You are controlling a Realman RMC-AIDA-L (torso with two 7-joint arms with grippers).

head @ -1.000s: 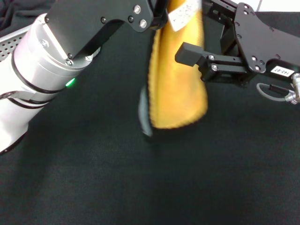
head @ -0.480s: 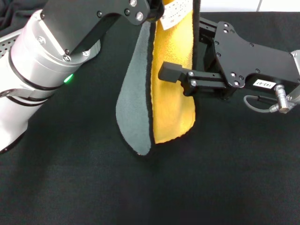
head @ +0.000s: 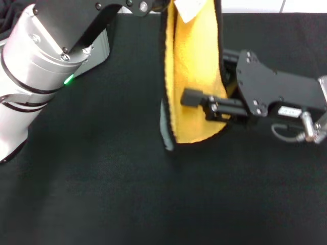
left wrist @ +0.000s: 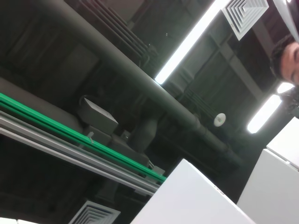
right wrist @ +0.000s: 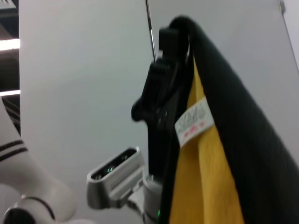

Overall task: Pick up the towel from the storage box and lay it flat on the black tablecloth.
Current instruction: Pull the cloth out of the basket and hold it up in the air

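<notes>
The yellow-orange towel with black trim hangs upright from the top of the head view, its lower edge just above the black tablecloth. Its white care label is at the top and also shows in the right wrist view. My left gripper is shut on the towel's top corner. My right gripper is open at the towel's lower right part. One finger lies in front of the yellow face; the other is hidden behind it. The light grey storage box peeks out under my left arm.
Black fabric with folds lies at the far left corner. My left arm fills the upper left of the head view. The left wrist view shows ceiling, lamps, white panels and part of a person's head.
My right gripper has moved down along the towel to its lower part. The towel has turned, so its grey back is now almost hidden. My left arm has shifted slightly up and left.
</notes>
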